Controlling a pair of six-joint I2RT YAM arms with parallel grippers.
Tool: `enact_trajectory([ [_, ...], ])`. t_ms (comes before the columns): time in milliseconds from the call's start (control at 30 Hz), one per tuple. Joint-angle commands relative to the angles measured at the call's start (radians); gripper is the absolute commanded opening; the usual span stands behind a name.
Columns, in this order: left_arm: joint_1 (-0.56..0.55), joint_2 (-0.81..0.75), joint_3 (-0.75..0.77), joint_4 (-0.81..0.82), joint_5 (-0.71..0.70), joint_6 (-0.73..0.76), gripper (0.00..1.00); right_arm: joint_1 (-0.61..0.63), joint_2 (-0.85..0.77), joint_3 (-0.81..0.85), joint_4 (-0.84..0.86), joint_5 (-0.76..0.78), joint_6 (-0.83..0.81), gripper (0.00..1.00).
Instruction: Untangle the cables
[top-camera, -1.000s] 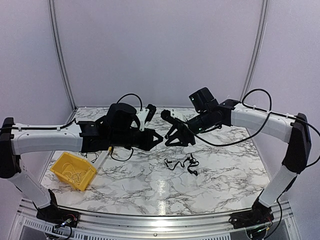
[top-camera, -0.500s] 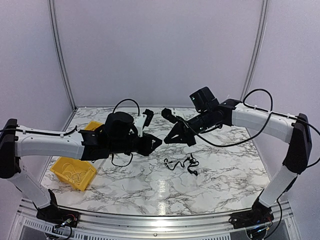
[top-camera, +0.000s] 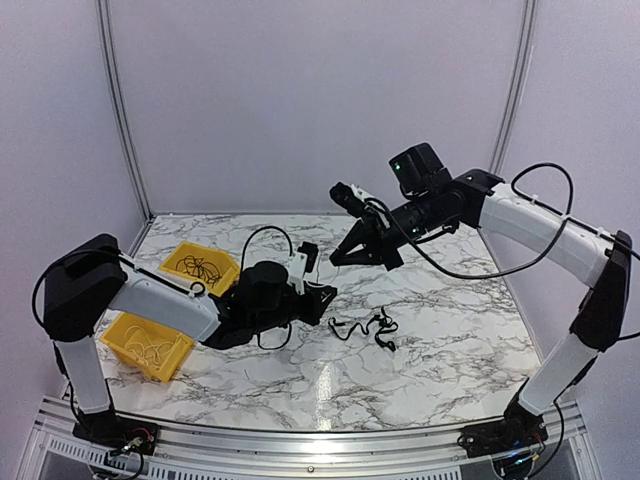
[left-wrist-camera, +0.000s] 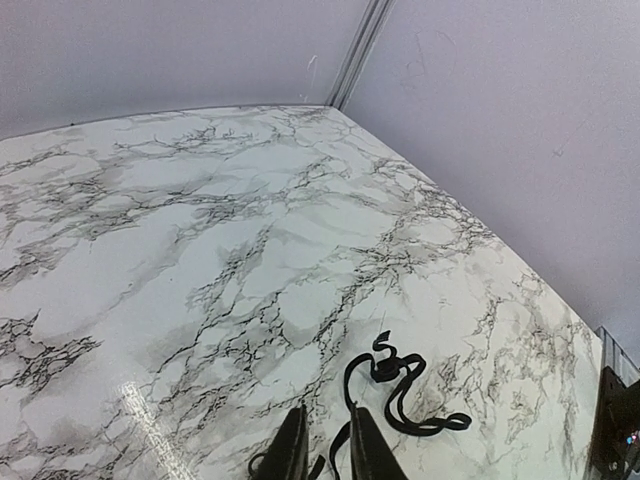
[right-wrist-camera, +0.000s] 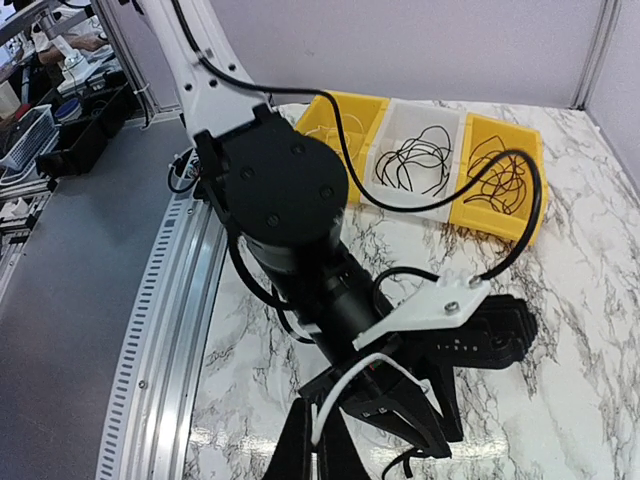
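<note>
Over the last second the left arm has swung down and back from mid-air. The left gripper (top-camera: 318, 298) now sits low over the white, grey-veined marble tabletop (top-camera: 450, 330), just beside the left end of the thin black tangled cables (top-camera: 362, 328). The right gripper (top-camera: 362, 255) has lifted away toward the far edge and hangs well above them. The cables themselves have not shifted: they lie about midway between the far and near edges, a little toward the right edge. The right gripper is drawing a thin white cable up and away from the left one, and the untangling appears barely begun. In the left wrist view the two fingertips stand close with a narrow gap, and a strand of the cables (left-wrist-camera: 395, 385) runs down into that gap. The frame's bottom edge cuts it off, so I cannot tell whether it is clamped. The right gripper (right-wrist-camera: 315, 445) shows its tips drawn together on the white cable, and the left arm blocks most of its view of the table. Two yellow plastic bins (top-camera: 200, 268) near the left edge hold loose wires; the translucent white bin (right-wrist-camera: 420, 150) between them is hidden in the top view. How many wires make up the tangle is too fine to tell.
</note>
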Motion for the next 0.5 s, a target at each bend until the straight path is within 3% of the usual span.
enact_trajectory([
  [0,-0.005,0.067,0.025,0.180,-0.035,-0.016,0.16,-0.005,-0.059,0.083,-0.070,-0.042,-0.008,0.00],
  [233,-0.002,0.143,-0.004,0.236,-0.074,-0.049,0.15,-0.005,-0.088,0.213,-0.131,0.009,-0.028,0.00],
  [467,0.004,0.210,-0.030,0.273,-0.086,-0.080,0.15,-0.012,-0.089,0.509,-0.206,0.074,-0.033,0.00],
])
